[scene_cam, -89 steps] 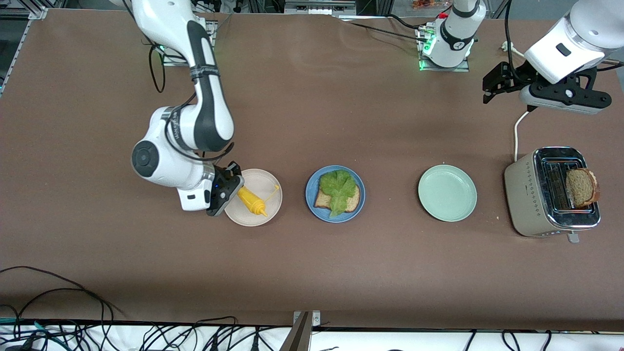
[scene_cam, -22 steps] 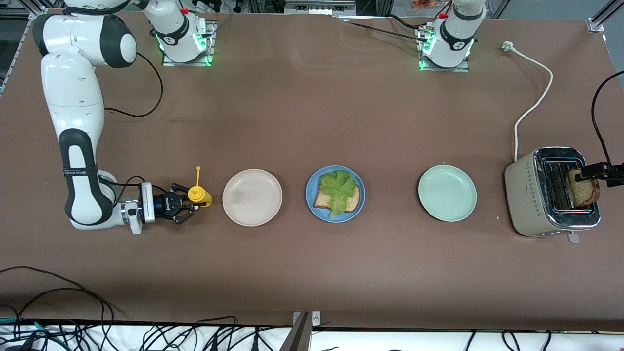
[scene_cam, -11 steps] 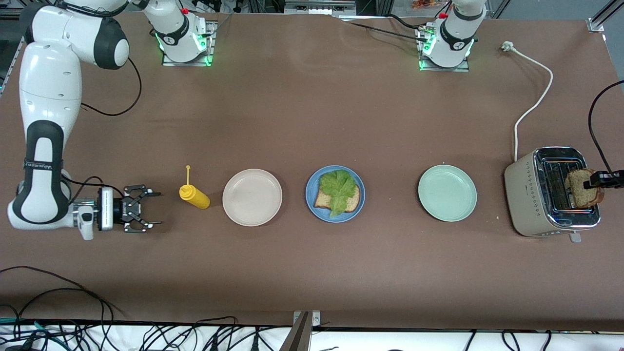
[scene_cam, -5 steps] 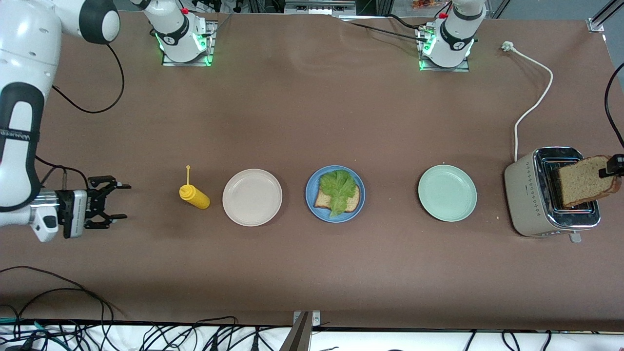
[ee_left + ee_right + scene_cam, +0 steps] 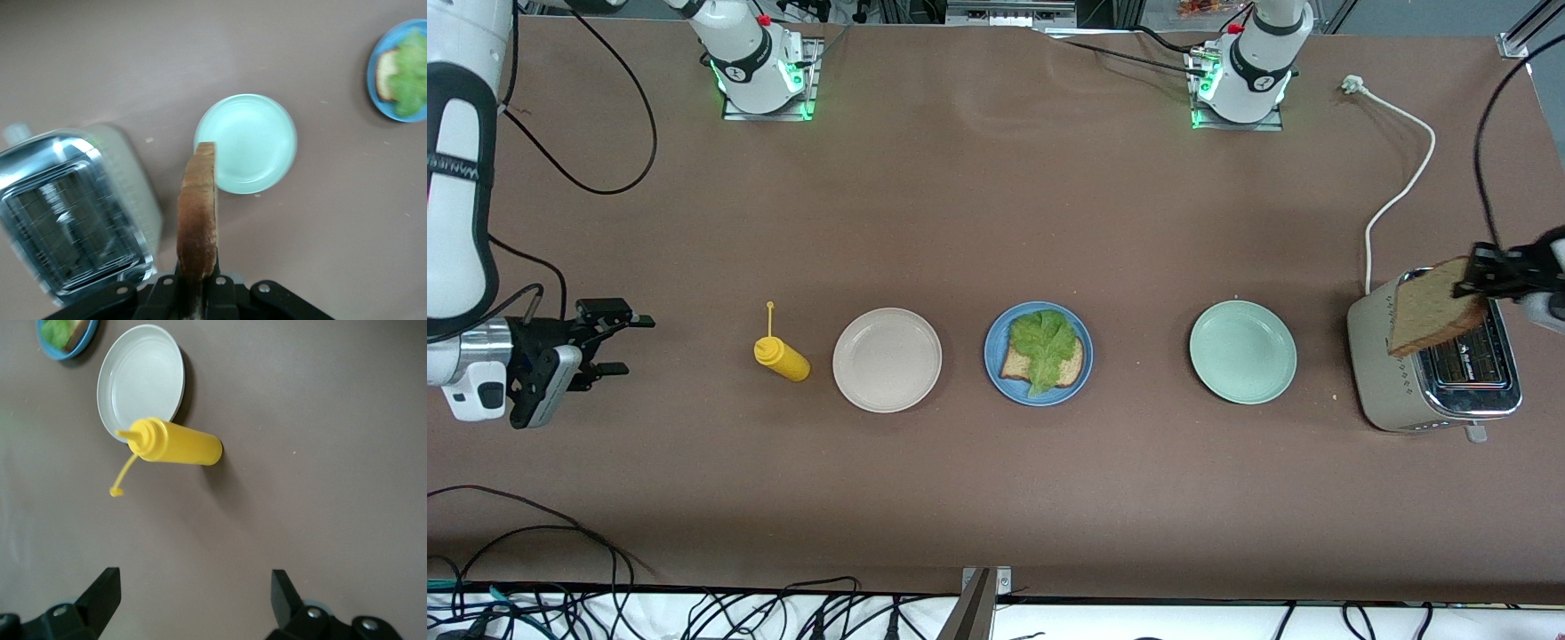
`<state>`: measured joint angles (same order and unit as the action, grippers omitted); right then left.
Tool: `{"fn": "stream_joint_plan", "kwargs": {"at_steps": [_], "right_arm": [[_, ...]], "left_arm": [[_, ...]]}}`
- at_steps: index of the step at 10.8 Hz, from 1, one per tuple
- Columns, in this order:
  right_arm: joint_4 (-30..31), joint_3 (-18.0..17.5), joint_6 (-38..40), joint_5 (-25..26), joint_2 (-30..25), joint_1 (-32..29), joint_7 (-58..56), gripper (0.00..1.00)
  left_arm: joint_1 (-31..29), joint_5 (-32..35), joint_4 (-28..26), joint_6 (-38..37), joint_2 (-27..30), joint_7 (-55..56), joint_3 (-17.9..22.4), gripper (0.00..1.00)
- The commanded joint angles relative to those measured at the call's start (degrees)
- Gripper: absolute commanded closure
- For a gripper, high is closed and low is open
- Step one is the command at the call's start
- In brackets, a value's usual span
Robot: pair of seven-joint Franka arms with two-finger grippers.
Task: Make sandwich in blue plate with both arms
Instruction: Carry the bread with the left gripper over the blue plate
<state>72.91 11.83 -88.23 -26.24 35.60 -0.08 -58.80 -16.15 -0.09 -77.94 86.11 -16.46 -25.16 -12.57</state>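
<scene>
Left gripper (image 5: 1474,277): jaws clamped on a brown bread slice (image 5: 1432,307), now lifted clear of the toaster (image 5: 1436,373) and held on edge over its slots; half a second ago the slice was only partly risen from the slot. Right gripper (image 5: 618,342): jaws spread wide, holding nothing, over the table at the right arm's end; it has drawn farther from the yellow squeeze bottle (image 5: 781,356), which stands upright where it was released, just beside the beige-white plate (image 5: 887,359). Blue plate (image 5: 1038,354): mid-table, between the beige-white plate and the mint-green plate (image 5: 1242,351), unmoved. On it: one bread slice (image 5: 1016,364) with a ruffled lettuce leaf (image 5: 1045,345) laid over it; no top slice yet. Mint-green plate: bare, unchanged, between blue plate and toaster.
</scene>
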Motion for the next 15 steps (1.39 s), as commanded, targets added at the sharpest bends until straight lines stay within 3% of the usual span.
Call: {"fn": "stream_joint_plan", "kwargs": {"at_steps": [1, 4, 8, 10, 12, 15], "right_arm": [[9.25, -5.57, -3.78, 7.32, -10.17, -0.27, 17.61, 0.00], [13.57, -9.09, -6.51, 11.37, -15.98, -1.06, 29.84, 0.00], [19.35, -15.06, -9.14, 17.96, -23.79, -1.06, 50.32, 0.00], [21.22, -16.39, -9.33, 18.59, -28.63, -0.97, 54.83, 0.00], [20.34, -16.05, -8.80, 20.51, -30.67, -0.62, 55.98, 0.00], [20.25, -10.17, -9.41, 24.66, -33.39, 6.31, 58.01, 0.00]], "left_arm": [[4.63, -2.01, -0.37, -1.30, -0.67, 3.88, -4.72, 1.00], [8.14, -16.04, -0.46, -0.86, -6.81, 13.78, -5.89, 1.00], [19.03, -22.83, -0.28, 6.67, -14.98, 16.55, -5.89, 1.00], [19.93, -34.82, -0.28, 11.34, -20.51, 16.20, -5.89, 1.00], [20.63, -38.40, -0.11, 16.25, -23.78, 11.49, -5.97, 1.00], [20.37, -49.35, 1.64, 18.56, -30.19, 2.24, -5.63, 1.00]]}}
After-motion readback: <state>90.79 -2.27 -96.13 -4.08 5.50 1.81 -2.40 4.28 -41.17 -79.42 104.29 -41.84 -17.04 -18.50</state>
